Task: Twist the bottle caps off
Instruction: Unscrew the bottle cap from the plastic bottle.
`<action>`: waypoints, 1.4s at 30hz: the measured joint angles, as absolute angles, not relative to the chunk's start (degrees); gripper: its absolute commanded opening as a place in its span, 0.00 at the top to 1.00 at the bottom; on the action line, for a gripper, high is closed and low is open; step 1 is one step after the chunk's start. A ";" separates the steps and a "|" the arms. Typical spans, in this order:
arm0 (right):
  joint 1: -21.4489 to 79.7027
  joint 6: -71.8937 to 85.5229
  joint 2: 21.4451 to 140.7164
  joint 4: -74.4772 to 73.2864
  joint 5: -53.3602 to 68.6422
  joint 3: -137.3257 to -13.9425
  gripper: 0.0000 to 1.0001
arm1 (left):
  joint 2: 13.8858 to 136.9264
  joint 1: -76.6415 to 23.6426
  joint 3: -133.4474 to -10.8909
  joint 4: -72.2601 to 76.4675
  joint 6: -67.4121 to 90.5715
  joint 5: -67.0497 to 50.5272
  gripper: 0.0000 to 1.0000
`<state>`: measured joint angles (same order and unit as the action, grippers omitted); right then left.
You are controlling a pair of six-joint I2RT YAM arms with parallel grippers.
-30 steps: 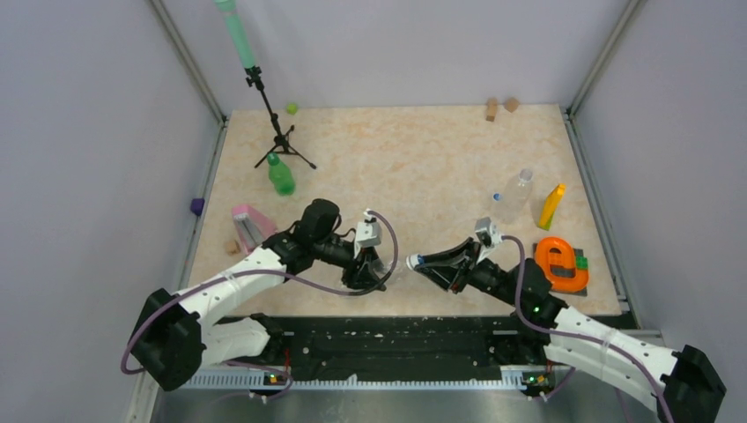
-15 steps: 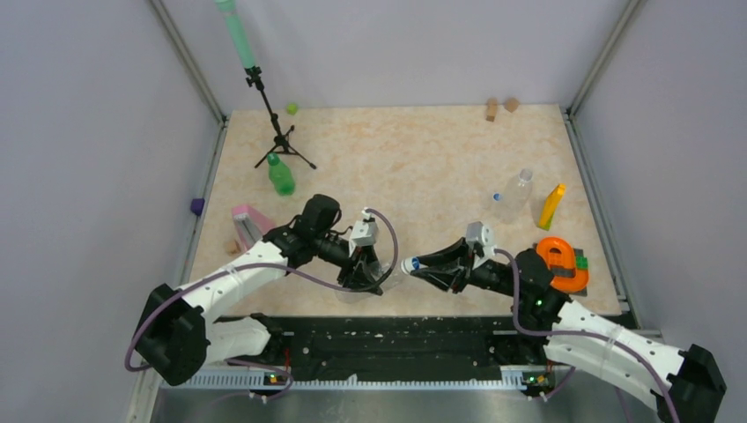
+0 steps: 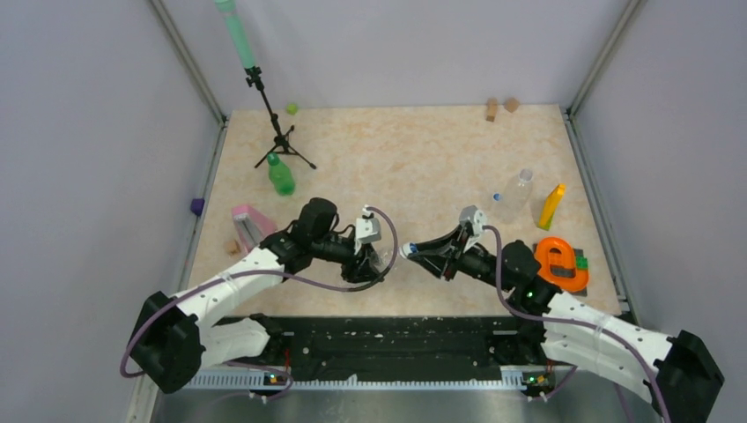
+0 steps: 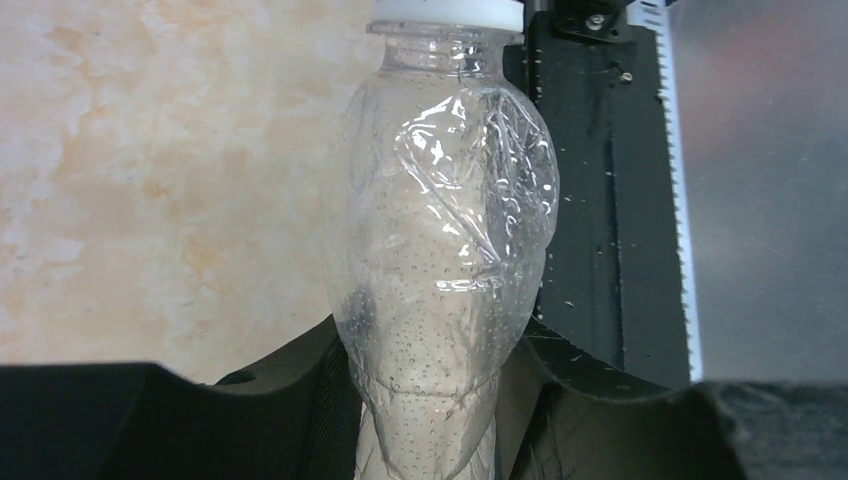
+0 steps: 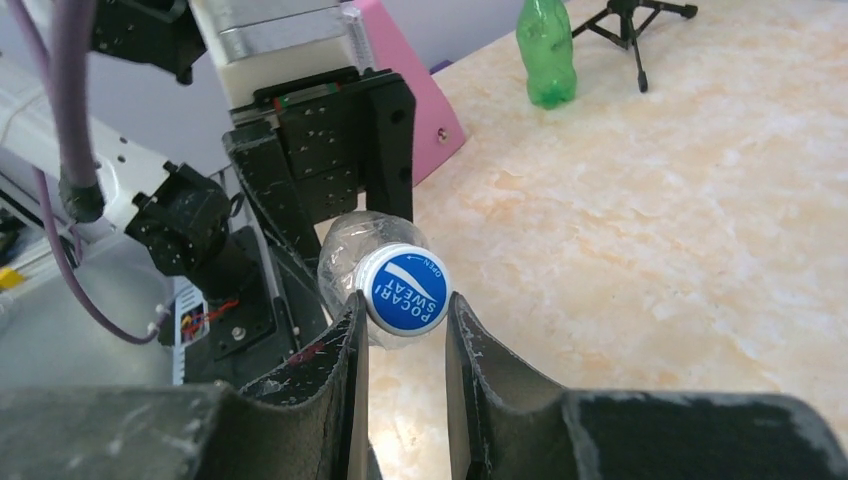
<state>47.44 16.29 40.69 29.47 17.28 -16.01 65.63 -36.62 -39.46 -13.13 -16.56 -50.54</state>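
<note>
Half the action is hidden from above. In the overhead view the clear bottle (image 3: 390, 257) is only a faint glint between the two black grippers at lower centre, and its outline is hard to make out. The left wrist view cuts that bottle off at the top edge, just above its white neck ring (image 4: 447, 12), and its base vanishes down between the fingers. The left gripper (image 4: 430, 400) is parted just to the bottle's width and clamped on its lower body, with the neck pointing toward the right arm. Over to the right wrist view: the blue cap (image 5: 407, 289) faces the lens, print readable, sitting right between the tips of the right gripper (image 5: 405, 310). Its fingers (image 5: 470, 350) are drawn in to a narrow gap and press on either side of it. Far back at upper left, the green bottle (image 3: 281, 174) stands by the tripod (image 3: 280, 141). A second clear bottle (image 3: 514, 194) sits at right, beside the yellow block (image 3: 551, 206).
</note>
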 measured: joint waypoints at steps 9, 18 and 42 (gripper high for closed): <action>47.44 25.98 43.79 32.84 12.78 -14.61 0.41 | 60.36 -37.34 -32.95 -5.28 -14.46 -42.85 1.00; 47.44 31.99 41.91 34.72 9.30 -12.97 0.41 | 59.59 -39.31 -32.67 -4.05 -13.80 -33.01 1.00; 47.44 57.80 47.42 33.04 1.56 -12.38 0.42 | 53.04 -60.47 -24.69 7.73 -28.56 11.05 1.00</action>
<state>47.44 57.80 47.42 33.04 1.56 -12.38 53.04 -60.47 -24.69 7.73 -28.56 11.05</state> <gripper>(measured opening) 0.583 0.459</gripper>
